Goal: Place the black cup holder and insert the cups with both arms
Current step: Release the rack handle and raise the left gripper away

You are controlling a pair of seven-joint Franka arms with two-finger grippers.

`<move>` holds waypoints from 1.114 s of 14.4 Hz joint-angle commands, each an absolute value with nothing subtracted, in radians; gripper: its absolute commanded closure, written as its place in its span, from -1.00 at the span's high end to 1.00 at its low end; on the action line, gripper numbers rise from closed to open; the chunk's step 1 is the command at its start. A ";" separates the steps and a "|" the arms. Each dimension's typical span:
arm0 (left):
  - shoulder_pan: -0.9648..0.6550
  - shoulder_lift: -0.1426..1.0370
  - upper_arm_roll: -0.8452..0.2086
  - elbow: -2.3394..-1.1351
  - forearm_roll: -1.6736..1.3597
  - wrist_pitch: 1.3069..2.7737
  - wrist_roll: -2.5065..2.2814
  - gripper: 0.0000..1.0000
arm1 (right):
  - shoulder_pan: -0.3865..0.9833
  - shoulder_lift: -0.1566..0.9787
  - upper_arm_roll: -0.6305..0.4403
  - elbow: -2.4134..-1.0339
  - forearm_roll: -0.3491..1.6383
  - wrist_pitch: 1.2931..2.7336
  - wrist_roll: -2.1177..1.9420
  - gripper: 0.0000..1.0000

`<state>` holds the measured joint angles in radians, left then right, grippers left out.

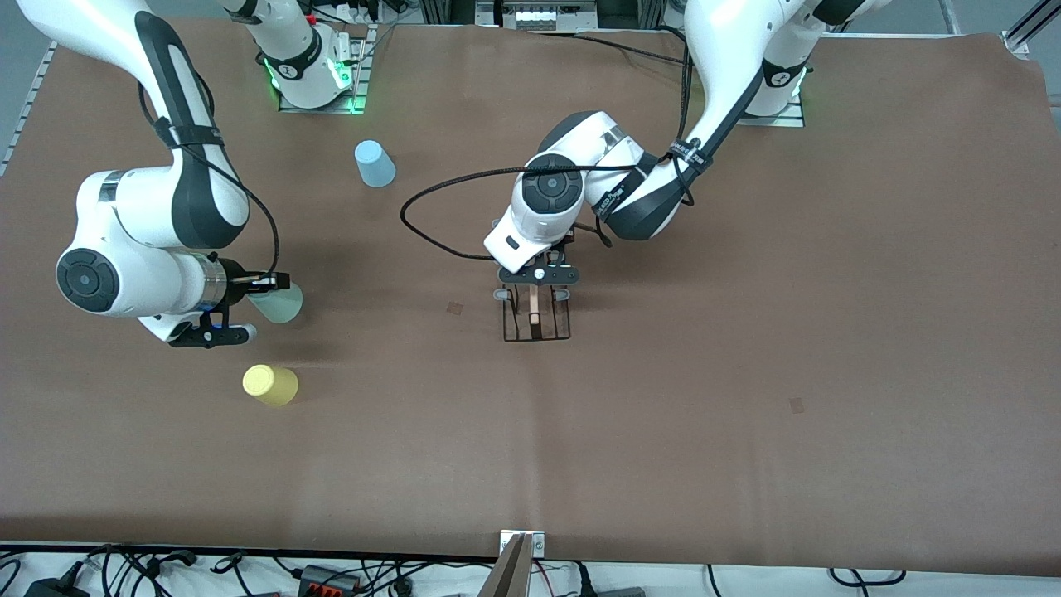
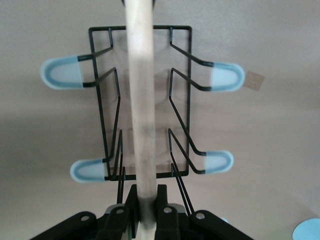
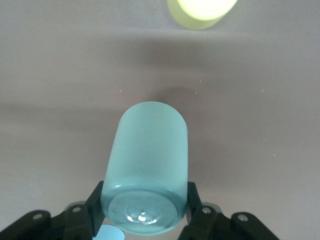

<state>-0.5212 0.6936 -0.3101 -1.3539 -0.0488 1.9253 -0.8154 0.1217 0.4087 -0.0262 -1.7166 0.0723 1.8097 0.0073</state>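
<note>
The black cup holder stands at the table's middle, its light wooden rod running along the top and pale blue peg tips sticking out on both sides. My left gripper is over it, shut on the rod's end. My right gripper is shut on the pale green cup near its closed base. That cup hangs mouth down above the table at the right arm's end. The yellow cup sits nearer the front camera. The light blue cup stands near the right arm's base.
Brown paper covers the table, with a small tape mark beside the holder. A black cable loops low from the left arm toward the light blue cup. Cables and a metal bracket line the front edge.
</note>
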 commanded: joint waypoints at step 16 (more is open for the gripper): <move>-0.103 0.374 -0.281 -1.322 -0.032 1.444 -0.428 1.00 | 0.165 0.407 -0.025 -1.606 0.087 1.643 0.025 -0.69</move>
